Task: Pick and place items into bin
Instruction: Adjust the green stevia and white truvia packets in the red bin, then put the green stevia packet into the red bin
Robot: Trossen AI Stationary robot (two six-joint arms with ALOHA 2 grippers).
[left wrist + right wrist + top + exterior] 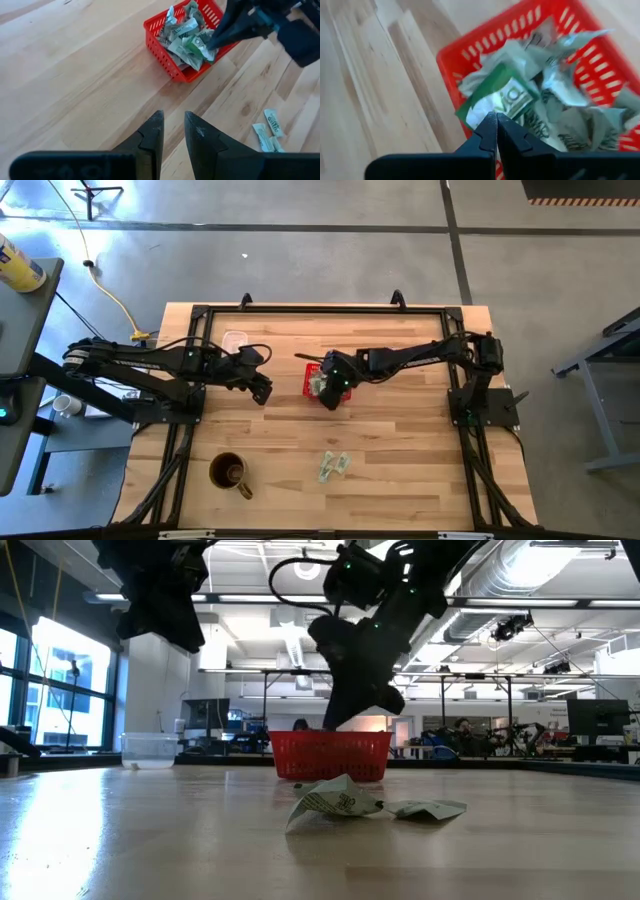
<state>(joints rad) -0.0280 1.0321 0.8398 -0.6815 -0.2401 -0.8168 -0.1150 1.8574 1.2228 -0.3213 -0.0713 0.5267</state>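
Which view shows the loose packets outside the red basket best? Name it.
The low view: the loose packets lie close and unobstructed on the table. The high view shows them small, away from the red basket; the left wrist view catches them at its edge; the right wrist view misses them.

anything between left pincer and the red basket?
No, bare wood. In the left wrist view, only tabletop separates the left pincer from the red basket; the high view agrees.

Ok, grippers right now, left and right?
Left gripper: slightly open, empty, hovering beside the basket.
Right gripper: shut on a packet, over the basket.
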